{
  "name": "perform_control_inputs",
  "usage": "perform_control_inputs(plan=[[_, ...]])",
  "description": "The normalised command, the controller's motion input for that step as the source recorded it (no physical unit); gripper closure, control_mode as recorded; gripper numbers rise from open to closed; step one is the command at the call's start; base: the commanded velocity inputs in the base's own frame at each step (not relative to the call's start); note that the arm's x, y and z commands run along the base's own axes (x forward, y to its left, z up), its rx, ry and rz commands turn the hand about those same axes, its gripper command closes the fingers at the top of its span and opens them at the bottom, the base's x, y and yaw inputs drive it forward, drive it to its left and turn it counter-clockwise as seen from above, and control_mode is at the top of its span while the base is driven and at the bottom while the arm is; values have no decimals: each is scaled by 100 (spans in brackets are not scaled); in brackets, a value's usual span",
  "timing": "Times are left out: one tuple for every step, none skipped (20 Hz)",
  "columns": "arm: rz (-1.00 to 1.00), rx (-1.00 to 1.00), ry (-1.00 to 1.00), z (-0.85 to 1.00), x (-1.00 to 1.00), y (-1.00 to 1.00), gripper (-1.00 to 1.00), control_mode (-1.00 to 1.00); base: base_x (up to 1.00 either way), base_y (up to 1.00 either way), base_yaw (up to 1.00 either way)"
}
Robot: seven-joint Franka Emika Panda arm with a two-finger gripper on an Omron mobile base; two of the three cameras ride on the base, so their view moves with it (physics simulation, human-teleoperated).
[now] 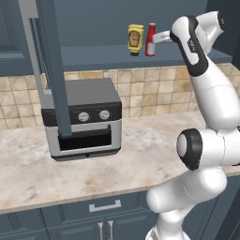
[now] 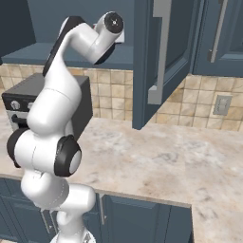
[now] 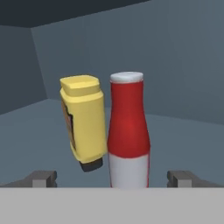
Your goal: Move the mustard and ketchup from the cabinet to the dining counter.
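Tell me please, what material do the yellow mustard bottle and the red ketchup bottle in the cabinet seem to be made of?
The mustard looks like matte, opaque yellow plastic: even colour, soft rounded edges, no sharp glints, with a dark cap at its lower end. The ketchup looks like smooth plastic too, slightly glossier, with a faint highlight along its red body and a pale cap. As a rendered scene, both are best guesses.

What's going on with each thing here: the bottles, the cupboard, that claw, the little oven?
mustard: on the cabinet shelf, cap down, standing straight, beside the ketchup, not held.
ketchup: upright on the shelf, cap on, between the claw's fingertips, not gripped.
cabinet: doors swung open.
claw: open wide, reaching into the cabinet at the ketchup.
toaster oven: on the counter, door shut.
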Motion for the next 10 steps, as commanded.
perform_control_inputs(plan=[[0,1,2,-10,16,1,-100,-100,0,0,0],[0,3,4,-11,17,0,-100,-100,0,0,0],[0,2,4,-9,18,0,-100,-100,0,0,0],[0,1,3,-7,16,0,-100,-100,0,0,0],[0,2,4,-5,17,0,-100,-100,0,0,0],[0,2,3,-5,16,0,-100,-100,0,0,0],[0,2,3,-3,16,0,-100,-100,0,0,0],[0,2,3,-3,16,0,-100,-100,0,0,0],[0,1,1,0,14,0,-100,-100,0,0,0],[1,0,0,0,15,0,-100,-100,0,0,0]])
